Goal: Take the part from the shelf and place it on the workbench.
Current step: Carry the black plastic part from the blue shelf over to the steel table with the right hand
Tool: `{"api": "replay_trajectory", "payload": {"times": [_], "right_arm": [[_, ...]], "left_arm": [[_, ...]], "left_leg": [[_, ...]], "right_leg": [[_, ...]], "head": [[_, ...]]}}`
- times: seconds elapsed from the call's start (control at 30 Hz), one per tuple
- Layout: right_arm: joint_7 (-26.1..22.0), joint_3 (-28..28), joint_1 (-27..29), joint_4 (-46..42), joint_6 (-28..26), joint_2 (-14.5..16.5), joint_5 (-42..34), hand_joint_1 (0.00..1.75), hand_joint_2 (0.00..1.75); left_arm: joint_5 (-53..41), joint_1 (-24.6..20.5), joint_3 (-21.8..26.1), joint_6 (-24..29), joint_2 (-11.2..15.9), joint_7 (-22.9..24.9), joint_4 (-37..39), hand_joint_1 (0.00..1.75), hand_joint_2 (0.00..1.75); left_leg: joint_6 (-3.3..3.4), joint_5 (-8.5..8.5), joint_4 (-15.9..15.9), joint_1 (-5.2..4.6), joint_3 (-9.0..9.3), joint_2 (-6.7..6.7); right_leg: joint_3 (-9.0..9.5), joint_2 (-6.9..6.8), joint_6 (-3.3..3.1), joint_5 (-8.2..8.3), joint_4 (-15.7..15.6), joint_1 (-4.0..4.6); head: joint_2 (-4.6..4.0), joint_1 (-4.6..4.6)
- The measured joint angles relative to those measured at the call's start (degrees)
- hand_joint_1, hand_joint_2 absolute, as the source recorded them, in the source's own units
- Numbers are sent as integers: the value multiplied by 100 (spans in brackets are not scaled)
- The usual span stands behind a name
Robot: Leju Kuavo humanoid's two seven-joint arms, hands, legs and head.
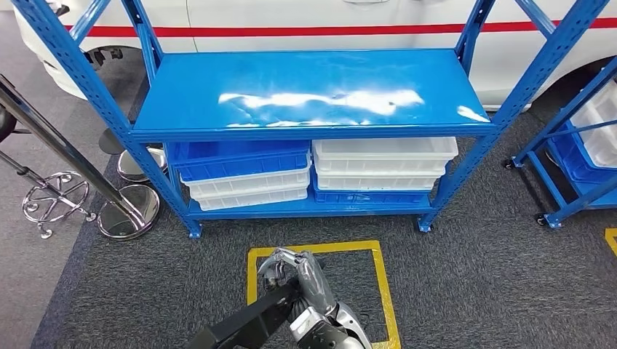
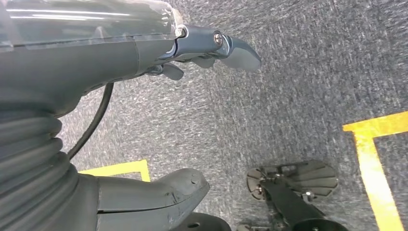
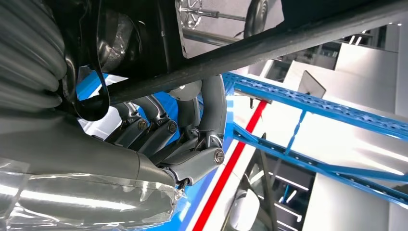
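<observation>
Black part [image 1: 247,327] gripped in the right hand [image 1: 295,280].

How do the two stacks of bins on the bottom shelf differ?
The left stack has a blue bin on top with two white bins beneath; the right stack has white bins on top with a blue one at the bottom. The left stack's top bin sits lower than the right's. Both are shallow rectangular bins, side by side under the top shelf.

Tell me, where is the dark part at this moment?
In the head view the dark part is low at the centre, gripped by the right hand, above the yellow floor square in front of the blue shelf.
</observation>
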Motion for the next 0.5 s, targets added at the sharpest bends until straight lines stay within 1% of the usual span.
{"api": "replay_trajectory", "payload": {"times": [0.03,0.07,0.1,0.13,0.17,0.2,0.23,0.27,0.3,0.33,0.37,0.4,0.43,0.47,0.5], "right_arm": [[-6,-10,17,-1,-8,-1,6,175,175],[-11,-20,39,-1,-15,-3,11,175,175],[-16,-33,59,0,-20,-4,16,175,175],[-17,-47,75,1,-18,-4,20,175,175],[-20,-59,89,1,-12,-3,22,175,175],[-23,-71,102,2,-5,-3,24,175,175],[-29,-83,114,2,3,-3,25,175,175],[-36,-94,125,5,10,-3,23,175,175],[-42,-106,137,10,13,-3,21,175,175],[-48,-119,146,19,15,-3,18,175,175],[-58,-129,154,30,20,-2,15,175,175],[-72,-136,158,38,26,-1,17,175,175],[-92,-141,158,40,31,1,26,175,175],[-117,-144,153,32,35,4,42,175,175],[-137,-146,146,15,34,7,60,175,175]], "left_arm": [[-15,-1,0,-10,-4,8,0,0,175],[-29,-2,-1,-17,-8,14,0,0,175],[-40,-2,-1,-23,-10,19,0,0,175],[-52,1,-1,-27,-13,24,0,0,175],[-56,7,-1,-30,-14,28,0,0,175],[-60,10,-1,-33,-14,32,0,0,175],[-63,11,-1,-37,-15,34,1,0,175],[-67,12,-1,-40,-17,35,1,0,175],[-75,11,-1,-42,-20,38,1,0,175],[-82,11,-1,-42,-22,40,1,0,175],[-88,10,-1,-42,-22,42,0,0,175],[-96,8,-1,-42,-22,40,0,0,175],[-101,1,-1,-42,-21,32,0,0,175],[-106,-9,-2,-42,-20,16,0,0,175],[-113,-19,-3,-43,-18,-3,0,0,175]], "left_leg": [[-38,36,6,0,-12,0],[-81,78,-4,4,-12,0],[-119,83,8,15,-26,-4],[-156,4,61,24,-63,-10],[-192,-178,203,31,-124,-16],[-221,-457,463,43,-212,-21],[-249,-759,801,46,-312,-22],[-273,-997,1168,50,-394,-22],[-292,-1115,1461,54,-425,-22],[-301,-1085,1593,56,-370,-22],[-302,-951,1535,57,-218,-22],[-290,-786,1303,57,17,-22],[-263,-690,913,54,339,-23],[-228,-689,459,43,666,-24],[-194,-735,108,30,906,-26]], "right_leg": [[46,6,-35,-37,-107,18],[18,11,-79,2,-108,23],[-8,8,-125,48,-133,15],[-51,2,-177,108,-142,7],[-106,-6,-225,176,-158,-5],[-177,-13,-258,244,-164,-11],[-260,-13,-279,306,-162,-6],[-351,-16,-289,369,-156,-1],[-444,-17,-289,432,-148,5],[-539,-19,-283,492,-133,9],[-633,-19,-273,547,-112,10],[-718,-19,-260,596,-88,11],[-791,-18,-242,642,-61,12],[-847,-19,-218,686,-39,18],[-880,-23,-189,735,-32,22]], "head": [[0,-3],[0,-6],[0,-3],[0,-5],[0,-4],[0,-5],[0,-6],[0,-5],[0,-6],[0,-6],[0,-6],[0,-7],[0,-7],[0,-6],[0,-5]]}}
